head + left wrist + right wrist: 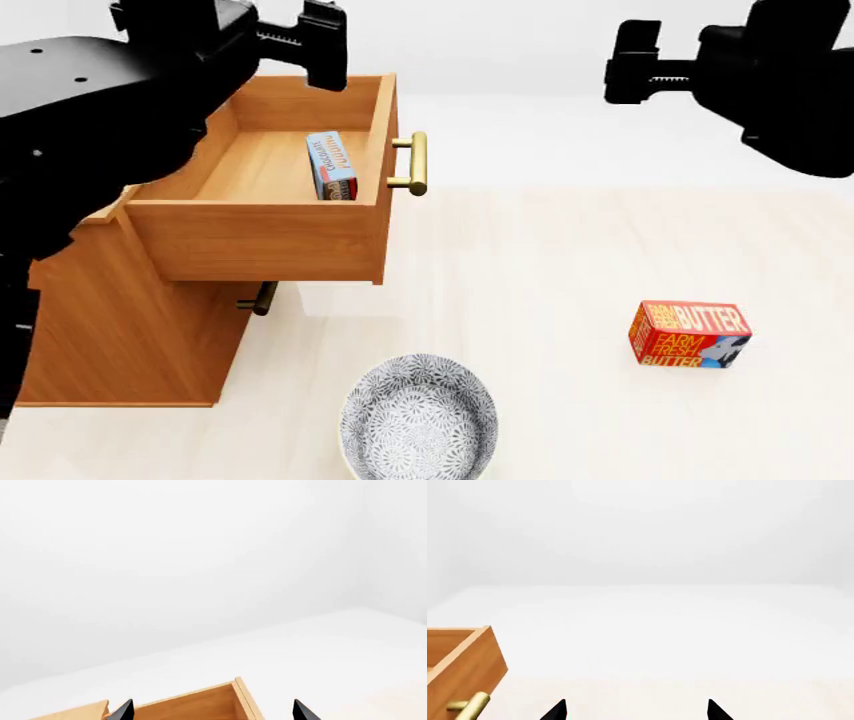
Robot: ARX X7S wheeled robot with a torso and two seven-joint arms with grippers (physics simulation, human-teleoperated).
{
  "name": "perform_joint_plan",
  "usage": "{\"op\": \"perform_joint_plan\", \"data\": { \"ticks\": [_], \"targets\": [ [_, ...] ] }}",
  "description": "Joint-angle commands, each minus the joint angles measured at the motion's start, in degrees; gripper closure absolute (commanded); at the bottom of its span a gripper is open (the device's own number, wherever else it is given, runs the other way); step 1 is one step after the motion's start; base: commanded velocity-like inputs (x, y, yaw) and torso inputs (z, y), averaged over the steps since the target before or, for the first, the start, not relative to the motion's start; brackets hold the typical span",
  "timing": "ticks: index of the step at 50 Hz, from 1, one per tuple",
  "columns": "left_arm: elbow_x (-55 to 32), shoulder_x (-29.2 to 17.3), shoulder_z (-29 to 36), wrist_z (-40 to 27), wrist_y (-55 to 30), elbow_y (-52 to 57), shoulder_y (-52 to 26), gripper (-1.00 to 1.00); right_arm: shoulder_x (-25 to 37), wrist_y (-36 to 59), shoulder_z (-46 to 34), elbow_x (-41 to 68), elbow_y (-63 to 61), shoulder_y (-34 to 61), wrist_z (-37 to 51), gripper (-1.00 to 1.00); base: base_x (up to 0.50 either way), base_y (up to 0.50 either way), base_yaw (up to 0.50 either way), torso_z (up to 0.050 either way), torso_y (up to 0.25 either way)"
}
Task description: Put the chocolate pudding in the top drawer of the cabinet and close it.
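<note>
The cabinet stands at the left in the head view. Its top drawer is pulled out, brass bar handle at its front. The chocolate pudding, a thin box with light-blue edges, stands on edge inside the drawer against the front wall. My left gripper is open and empty, raised above the drawer's far end; in the left wrist view its fingertips straddle a drawer corner. My right gripper is open and empty, high at the right; its wrist view shows the drawer front.
A red-orange butter box lies on the pale floor at the right. A patterned grey bowl sits at the bottom centre, in front of the cabinet. The lower drawer's small brass handle shows under the open drawer.
</note>
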Motion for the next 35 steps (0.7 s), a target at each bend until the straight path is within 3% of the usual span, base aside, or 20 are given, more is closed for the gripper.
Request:
{"op": "perform_joint_plan", "data": {
  "ticks": [1,16,35],
  "targets": [
    [-0.7,4.3,1.5,-0.3,0.9,1.7,1.9,-1.0,10.5,-0.6,0.2,0.2,-9.8,-1.5,4.7,-1.0,0.0,0.0,0.0,0.0,0.0],
    [-3.6,10.4,3.6,-3.5,0.3,7.1,5.9,-1.0,20.8,-2.8,-0.1,-0.3,-17.1,-4.3,7.8,-1.0,0.0,0.0,0.0,0.0,0.0],
    [-5.4,17.2,8.6,-7.1,0.8,13.8,13.2,-1.0,25.6,-4.7,-0.1,-0.1,-20.2,-6.7,9.6,-1.0,0.0,0.0,0.0,0.0,0.0]
  ]
}}
